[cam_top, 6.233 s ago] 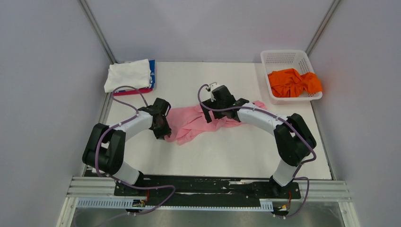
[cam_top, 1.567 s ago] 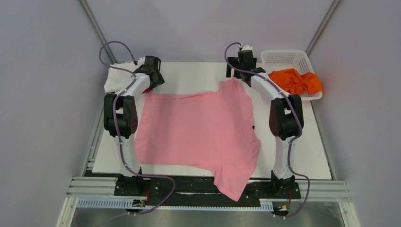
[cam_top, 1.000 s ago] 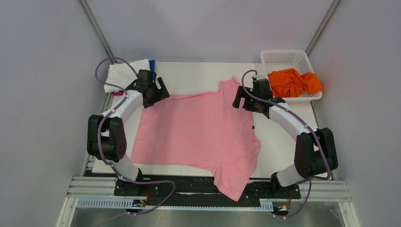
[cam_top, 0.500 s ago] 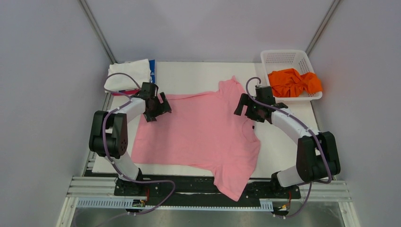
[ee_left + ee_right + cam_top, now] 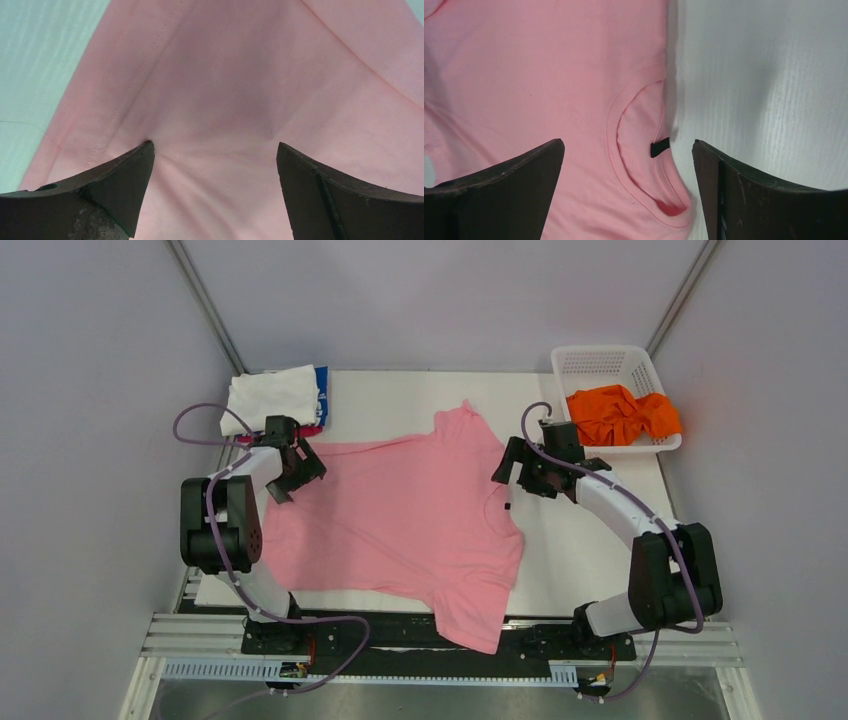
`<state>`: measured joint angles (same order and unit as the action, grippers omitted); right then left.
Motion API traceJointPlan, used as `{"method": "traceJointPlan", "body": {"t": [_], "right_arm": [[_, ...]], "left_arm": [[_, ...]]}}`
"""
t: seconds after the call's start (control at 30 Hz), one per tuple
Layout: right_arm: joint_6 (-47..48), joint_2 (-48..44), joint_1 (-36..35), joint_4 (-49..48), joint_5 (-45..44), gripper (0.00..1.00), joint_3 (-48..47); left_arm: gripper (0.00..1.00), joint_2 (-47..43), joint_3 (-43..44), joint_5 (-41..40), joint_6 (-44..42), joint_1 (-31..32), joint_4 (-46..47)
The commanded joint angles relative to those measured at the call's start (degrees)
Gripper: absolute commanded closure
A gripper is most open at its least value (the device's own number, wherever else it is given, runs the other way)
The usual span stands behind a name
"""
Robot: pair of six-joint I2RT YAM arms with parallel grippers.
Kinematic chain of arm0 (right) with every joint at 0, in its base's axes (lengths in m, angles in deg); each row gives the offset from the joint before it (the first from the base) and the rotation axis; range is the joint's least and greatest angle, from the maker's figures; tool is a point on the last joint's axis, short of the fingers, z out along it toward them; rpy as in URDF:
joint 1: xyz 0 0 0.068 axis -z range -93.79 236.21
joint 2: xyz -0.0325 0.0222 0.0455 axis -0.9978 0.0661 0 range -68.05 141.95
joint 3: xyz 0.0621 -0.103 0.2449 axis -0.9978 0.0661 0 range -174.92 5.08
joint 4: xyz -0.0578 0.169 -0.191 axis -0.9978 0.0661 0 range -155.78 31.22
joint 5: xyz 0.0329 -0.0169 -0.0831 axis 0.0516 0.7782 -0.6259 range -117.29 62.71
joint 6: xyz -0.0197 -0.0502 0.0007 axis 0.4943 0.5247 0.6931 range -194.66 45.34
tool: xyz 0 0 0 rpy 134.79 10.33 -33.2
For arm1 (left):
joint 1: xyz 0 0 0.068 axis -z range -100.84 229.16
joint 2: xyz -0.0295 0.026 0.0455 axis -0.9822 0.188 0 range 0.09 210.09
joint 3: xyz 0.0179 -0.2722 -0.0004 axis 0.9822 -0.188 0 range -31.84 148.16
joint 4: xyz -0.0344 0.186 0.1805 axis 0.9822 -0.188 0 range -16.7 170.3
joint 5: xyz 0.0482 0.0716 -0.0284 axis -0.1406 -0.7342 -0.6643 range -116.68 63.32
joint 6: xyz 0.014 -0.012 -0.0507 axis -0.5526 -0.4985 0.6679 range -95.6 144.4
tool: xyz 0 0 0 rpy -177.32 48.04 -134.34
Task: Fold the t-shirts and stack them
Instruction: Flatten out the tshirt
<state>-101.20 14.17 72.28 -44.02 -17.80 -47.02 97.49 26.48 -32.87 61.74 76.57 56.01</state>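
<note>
— Shirt position from the top camera, please?

— The light pink t-shirt (image 5: 400,510) lies flat and open on the table (image 5: 600,560), between the two grippers. Its long axis runs from one gripper to the other. The hem is under the left gripper (image 5: 293,478) and the collar (image 5: 497,505) points to the right gripper (image 5: 510,476). One sleeve (image 5: 455,422) points to the far edge, and the other sleeve (image 5: 470,625) hangs over the near edge.

— And the other shirts?

— Behind the right gripper an orange t-shirt (image 5: 620,415) lies in the white basket (image 5: 605,358). Behind the left gripper there is a pile with a white t-shirt (image 5: 270,395) on top.

— What does the left wrist camera show?

— The left gripper (image 5: 215,150) is low over the pink cloth (image 5: 240,75), with the jaws wide apart and nothing pinched. One fingertip (image 5: 142,152) touches the cloth, and small creases go out from it. The hem edge runs just beside this finger.

— And the right wrist camera?

— The right gripper (image 5: 628,145) is spread wide too and holds nothing. Between its fingers I see the collar (image 5: 616,150) with a small black tag (image 5: 660,146). Bare table (image 5: 764,75) is under the other finger.
</note>
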Motion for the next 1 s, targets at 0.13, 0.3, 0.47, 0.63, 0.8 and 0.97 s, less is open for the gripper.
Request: {"method": "traceJointPlan", "body": {"t": [0.13, 0.3, 0.47, 0.63, 0.8, 0.97], "right_arm": [[-2.24, 7.74, -0.46, -8.63, 13.15, 0.00, -2.18], [-1.93, 12.89, -1.41, -9.20, 13.89, 0.00, -3.97], [-2.17, 16.57, -3.84, -10.37, 15.07, 0.00, -5.36], [-1.91, 13.81, -7.38, -9.89, 9.76, 0.00, -6.85], [-1.06, 13.60, -11.69, -7.91, 8.28, 0.00, -10.15], [-0.12, 19.55, -19.31, -4.06, 1.84, 0.00, -16.63]], "left_arm": [[0.00, 2.75, 2.97, -2.81, -2.22, -1.02, -3.95], [0.00, 3.29, 3.29, -1.62, -2.12, -1.01, -3.81], [0.00, 3.85, 3.12, -1.13, -2.09, -1.01, -3.41], [0.00, 4.02, 3.02, -1.10, -2.15, -1.01, -3.34], [0.00, 3.98, 3.02, -0.76, -2.15, -1.02, -3.17], [0.00, 4.51, 2.85, -0.24, -2.05, -1.07, -2.96]]}}
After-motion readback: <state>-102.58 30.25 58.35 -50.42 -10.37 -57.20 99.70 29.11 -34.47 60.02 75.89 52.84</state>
